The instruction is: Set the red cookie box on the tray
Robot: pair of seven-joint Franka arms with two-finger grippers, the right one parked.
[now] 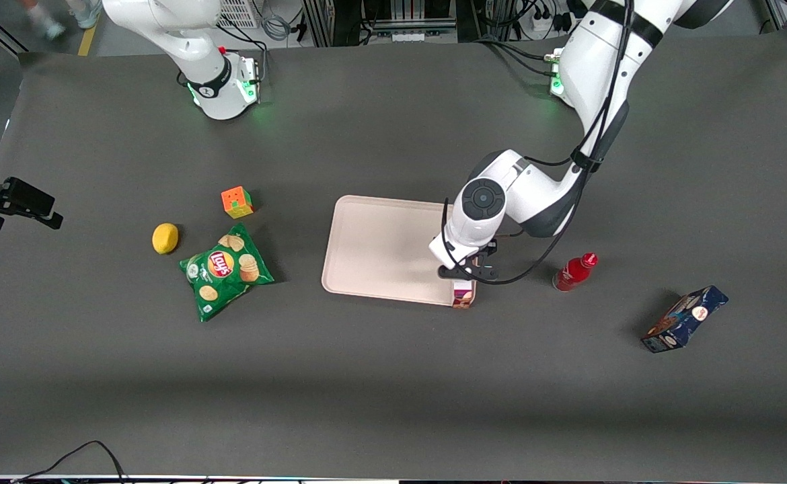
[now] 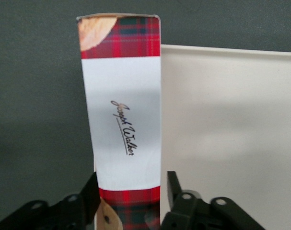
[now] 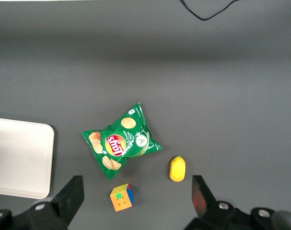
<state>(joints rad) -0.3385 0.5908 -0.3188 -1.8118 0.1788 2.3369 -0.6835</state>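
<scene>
My gripper (image 1: 464,274) hangs over the tray's (image 1: 373,249) edge that faces the working arm's end of the desk (image 1: 393,376), at the corner nearest the front camera. My fingers (image 2: 90,194) stand on either side of the red cookie box (image 2: 123,120), one against each long side of it, close in on the carton. From the wrist view the box runs lengthways away from me, its plaid face with the white label turned up toward the camera. One long side of it runs along the tray's edge; I cannot tell whether the box rests on the rim, on the desk, or is lifted clear. In the front view only the box's end (image 1: 463,296) shows beneath my wrist, right at that corner of the tray.

The tray's pale floor is bare where I can see it. A small red bottle (image 1: 575,271) lies on the desk near the tray, toward the working arm's end, and a dark blue cookie box (image 1: 685,318) lies farther out that way, nearer the front camera. Toward the parked arm's end sit a green chip bag (image 1: 227,271), a yellow lemon (image 1: 165,238) beside it, and a colour cube (image 1: 237,202) just farther from the front camera than the bag.
</scene>
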